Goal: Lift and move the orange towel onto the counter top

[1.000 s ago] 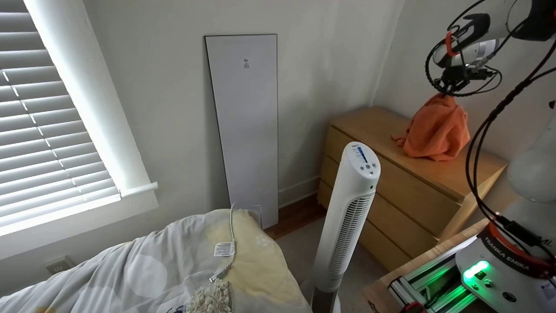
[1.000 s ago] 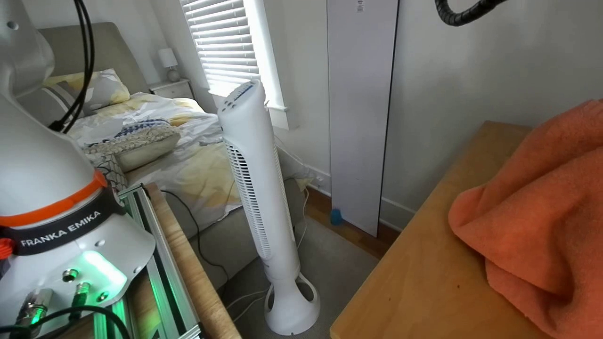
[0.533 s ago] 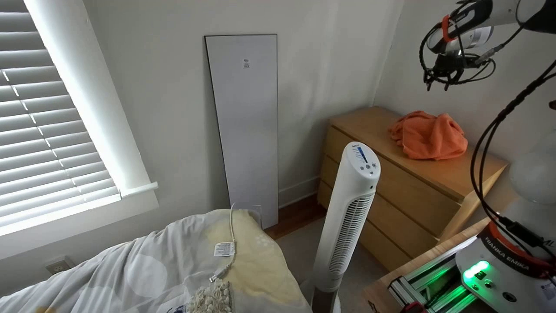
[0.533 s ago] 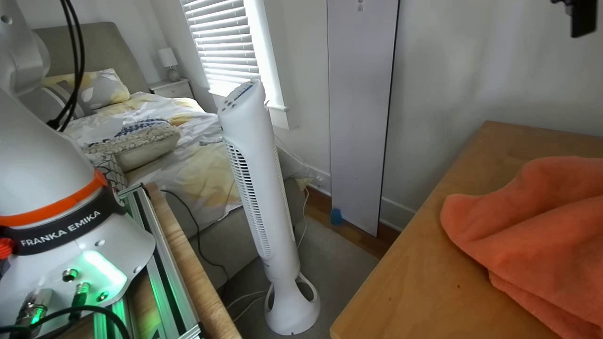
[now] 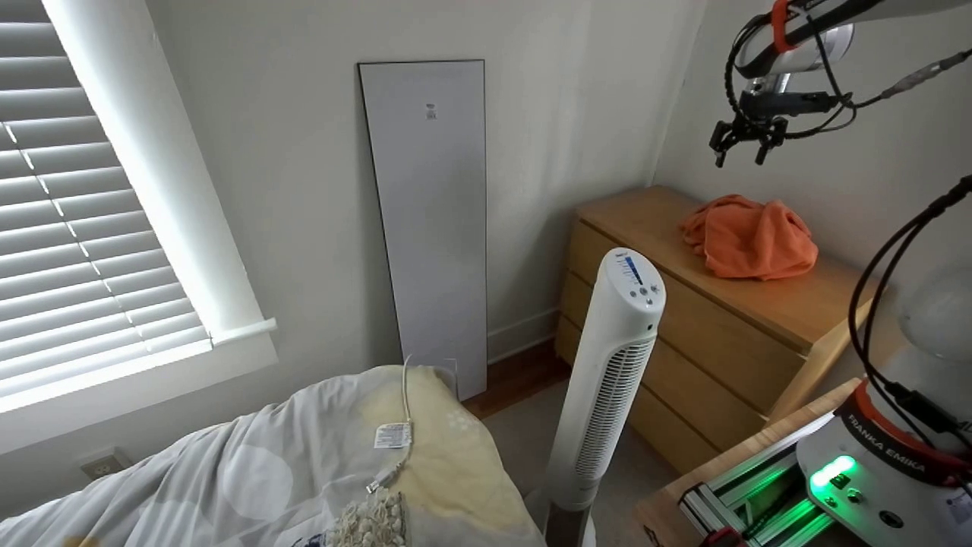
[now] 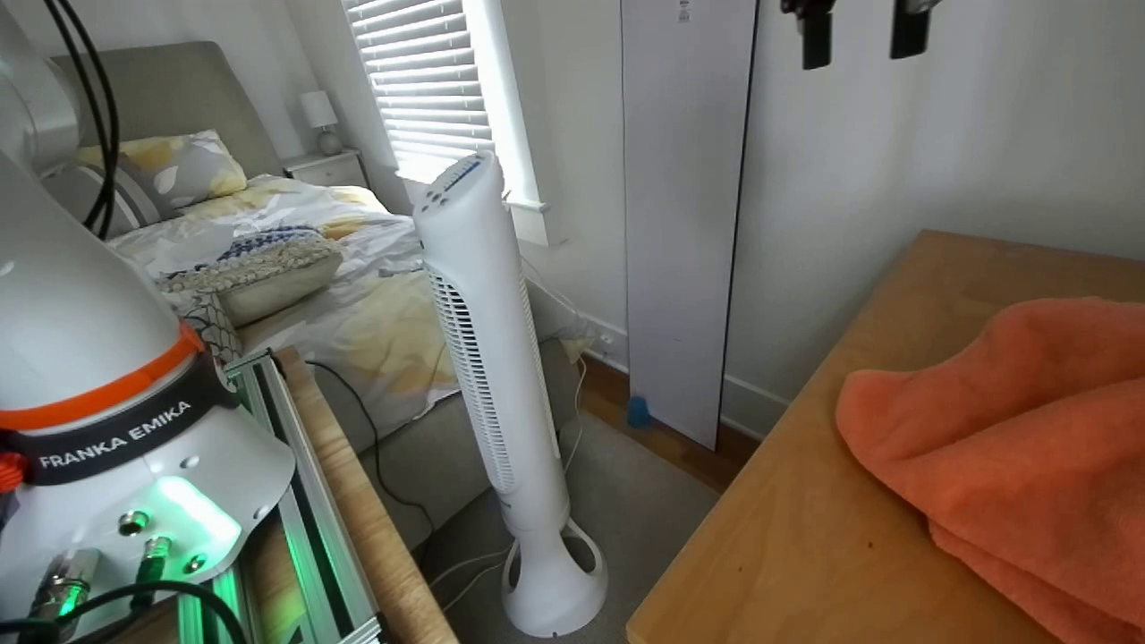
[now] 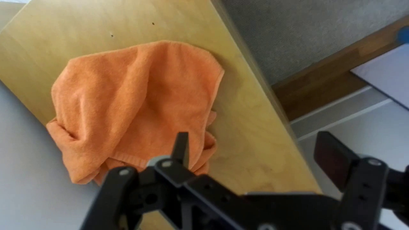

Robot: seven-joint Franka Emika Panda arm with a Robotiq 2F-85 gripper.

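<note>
While your gripper (image 5: 740,159) hangs abv. w/ jaws spread, your orange towel (image 7: 137,105) lies in a soft, wrinkled heap on the smooth tan-wood counter top (image 7: 255,140), right side; wht. slotted tower fan (image 5: 604,372) left, pale rect. panel (image 5: 433,213) at far wall (image 5: 577,114).

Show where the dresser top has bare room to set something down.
Bare on the counter top: the end with two dark specks, at the wrist view's top, up to the orange towel; and the strip between towel and edge over the drawers. Crowded: the opposite side, where the towel hides part of the edge by the wall.
</note>
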